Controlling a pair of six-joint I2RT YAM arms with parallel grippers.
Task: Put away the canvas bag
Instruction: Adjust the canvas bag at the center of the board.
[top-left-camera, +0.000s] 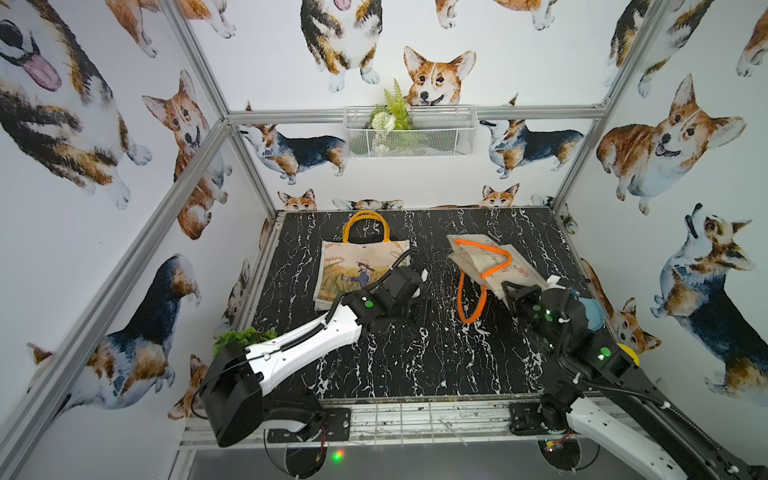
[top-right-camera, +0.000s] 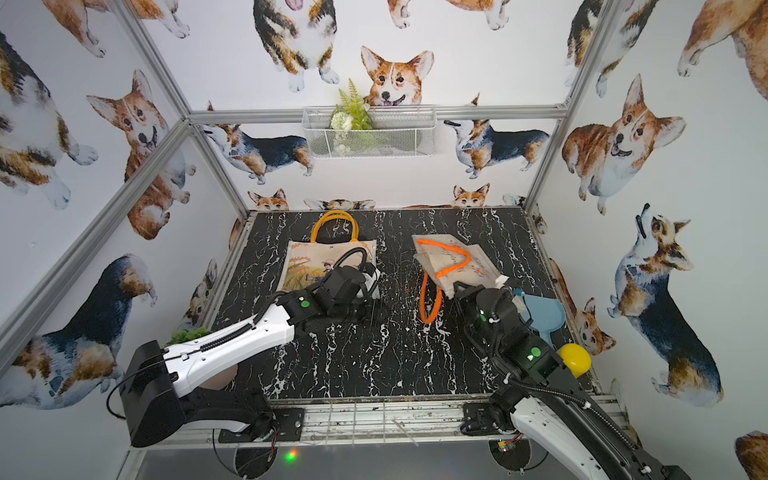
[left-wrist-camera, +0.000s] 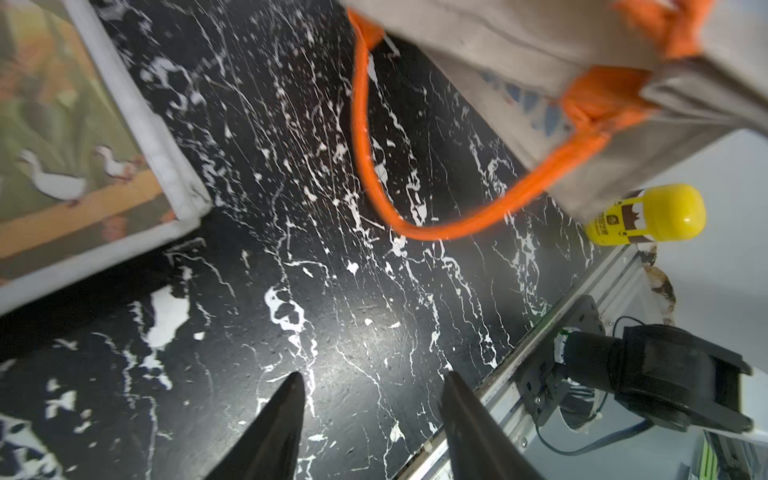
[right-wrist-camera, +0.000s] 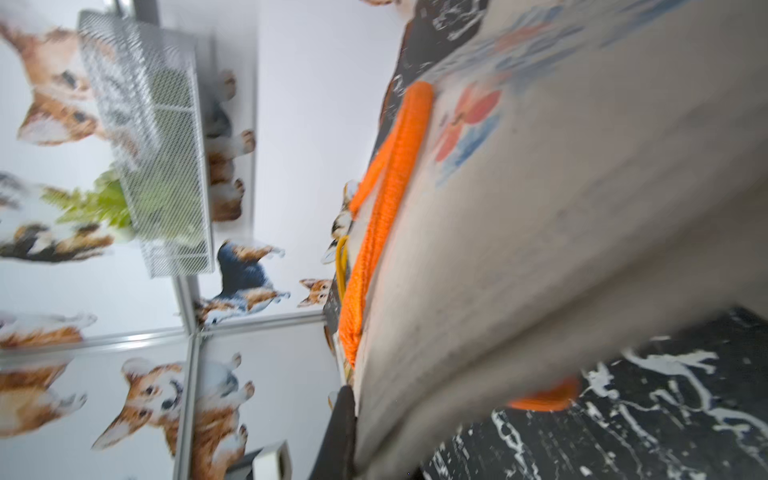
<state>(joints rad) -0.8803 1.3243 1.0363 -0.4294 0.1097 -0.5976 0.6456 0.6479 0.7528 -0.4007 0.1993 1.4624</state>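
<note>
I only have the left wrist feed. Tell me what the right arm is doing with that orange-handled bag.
Observer: The right gripper has its jaws shut on the orange-handled bag, at the edge nearest the robot.
Operator: Name somewhere to put it.
Observer: One container I see is a white wire basket hanging on the rear wall, with a fern in it.
Operator: Report the other bag.
Observer: The yellow-handled bag lies flat on the table, handles toward the rear wall.
</note>
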